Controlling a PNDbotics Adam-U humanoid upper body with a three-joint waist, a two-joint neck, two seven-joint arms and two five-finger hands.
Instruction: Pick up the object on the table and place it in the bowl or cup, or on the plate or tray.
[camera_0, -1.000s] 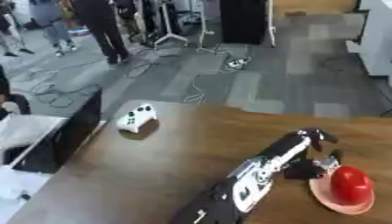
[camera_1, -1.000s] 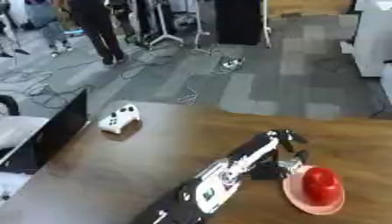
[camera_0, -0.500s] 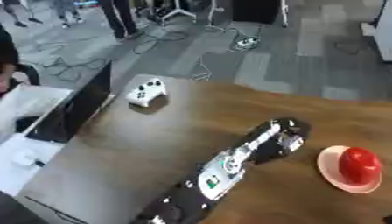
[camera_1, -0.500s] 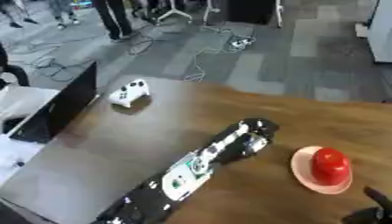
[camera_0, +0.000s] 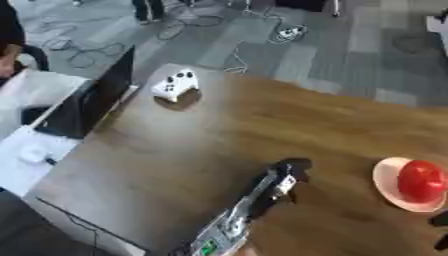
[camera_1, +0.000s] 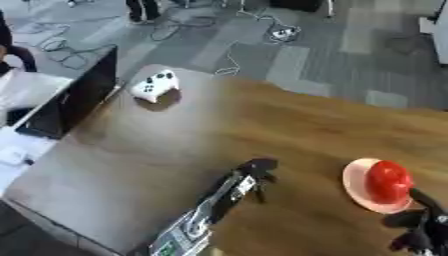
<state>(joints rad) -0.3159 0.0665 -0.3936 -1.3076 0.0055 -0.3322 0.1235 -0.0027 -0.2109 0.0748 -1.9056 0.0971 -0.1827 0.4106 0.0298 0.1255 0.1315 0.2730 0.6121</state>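
Now one red object (camera_1: 387, 181) sits on one plate (camera_1: 357, 186); left hand (camera_1: 255, 170) curled, empty.

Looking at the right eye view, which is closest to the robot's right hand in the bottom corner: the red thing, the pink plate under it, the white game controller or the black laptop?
From the right hand, low at the view's right edge:
1. Pink plate and red object on it: just up-left of the hand, too close to call.
2. White game controller: far corner of the table, left side.
3. Black laptop: beyond the table's left edge.
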